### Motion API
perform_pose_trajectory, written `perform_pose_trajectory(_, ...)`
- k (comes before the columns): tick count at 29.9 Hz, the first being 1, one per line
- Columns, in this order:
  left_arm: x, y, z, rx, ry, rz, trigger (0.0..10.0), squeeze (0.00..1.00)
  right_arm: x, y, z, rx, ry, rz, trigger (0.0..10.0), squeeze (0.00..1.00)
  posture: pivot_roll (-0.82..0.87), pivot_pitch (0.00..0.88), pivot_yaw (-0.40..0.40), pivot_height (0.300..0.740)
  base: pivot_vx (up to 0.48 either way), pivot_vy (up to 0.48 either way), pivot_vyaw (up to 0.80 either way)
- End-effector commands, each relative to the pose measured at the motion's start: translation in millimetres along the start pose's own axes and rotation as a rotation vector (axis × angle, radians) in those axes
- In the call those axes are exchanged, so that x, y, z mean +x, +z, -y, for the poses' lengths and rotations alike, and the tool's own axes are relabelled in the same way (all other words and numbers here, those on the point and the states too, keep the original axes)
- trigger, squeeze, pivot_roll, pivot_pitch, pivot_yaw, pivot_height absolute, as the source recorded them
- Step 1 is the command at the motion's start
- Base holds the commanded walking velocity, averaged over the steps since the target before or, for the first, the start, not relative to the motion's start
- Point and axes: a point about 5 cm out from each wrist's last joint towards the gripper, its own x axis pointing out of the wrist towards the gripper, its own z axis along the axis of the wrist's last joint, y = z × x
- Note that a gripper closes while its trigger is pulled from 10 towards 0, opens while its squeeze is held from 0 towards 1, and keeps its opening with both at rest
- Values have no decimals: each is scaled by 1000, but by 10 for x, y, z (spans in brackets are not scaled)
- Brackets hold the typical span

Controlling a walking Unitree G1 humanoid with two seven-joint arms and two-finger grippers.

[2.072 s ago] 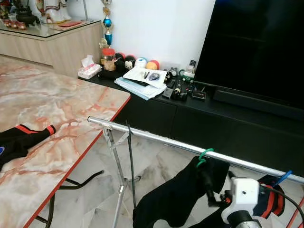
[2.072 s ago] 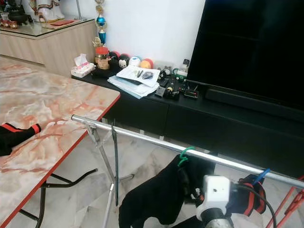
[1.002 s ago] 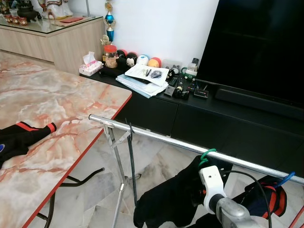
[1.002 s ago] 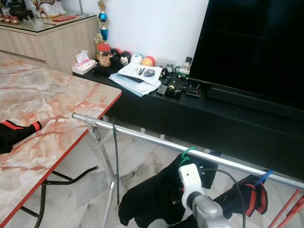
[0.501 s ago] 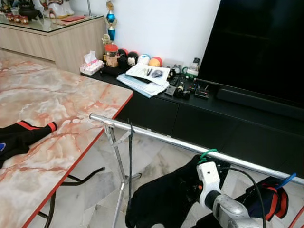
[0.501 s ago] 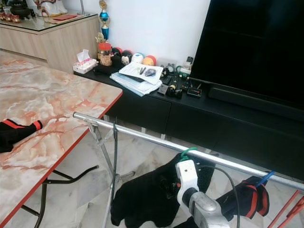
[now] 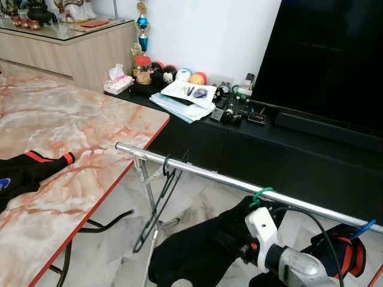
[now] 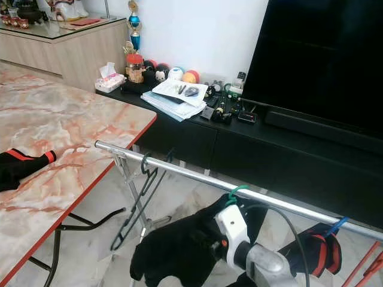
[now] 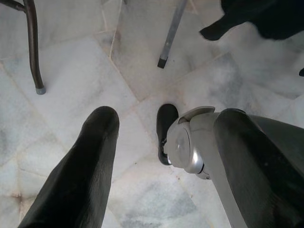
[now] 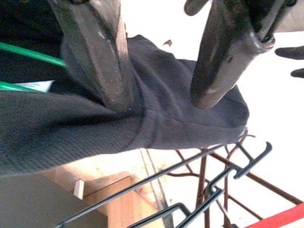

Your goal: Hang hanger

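Note:
A silver rail runs across in front of me. From it a green hanger hangs by its hook, carrying a black garment that is swung out to the left. My right arm's white wrist is pressed into that garment just under the hook. In the right wrist view my right gripper is open, both fingers resting on the dark cloth beside the green hanger. Empty black hangers dangle tilted near the rail's left end. My left gripper hangs idle and open over the floor.
A marble table with a red edge stands to my left, a black and red garment lying on it. Behind the rail are a low black console and a large television. Another garment hangs at the rail's right end on a blue hook.
The black garment has swung further left and my right wrist has followed it down and left. The empty black hangers, hanging straight before, now tilt out to the left.

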Motion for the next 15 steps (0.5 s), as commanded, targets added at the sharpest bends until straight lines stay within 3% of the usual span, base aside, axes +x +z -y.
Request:
perform_pose_trajectory(1,-1,-27,17,18,-14,-20,10000,0,-44,46,-6,-19,16,1,0,0,154,7,-50,740,0,0,0)
perform_pose_trajectory(6,-1,-27,14,21,-15,-23,10000,0,-50,56,-49,-27,43,-2,0,0,152,9,-50,740,0,0,0)
perform_pose_trajectory(11,-1,-24,4,24,-14,-25,10000,0,-79,24,-227,-83,139,-45,0,0,147,11,-46,740,0,0,0)
perform_pose_trajectory(15,0,-18,0,27,-13,-24,10000,0,-117,-26,-176,-103,32,-100,0,0,146,12,-47,740,0,0,0)
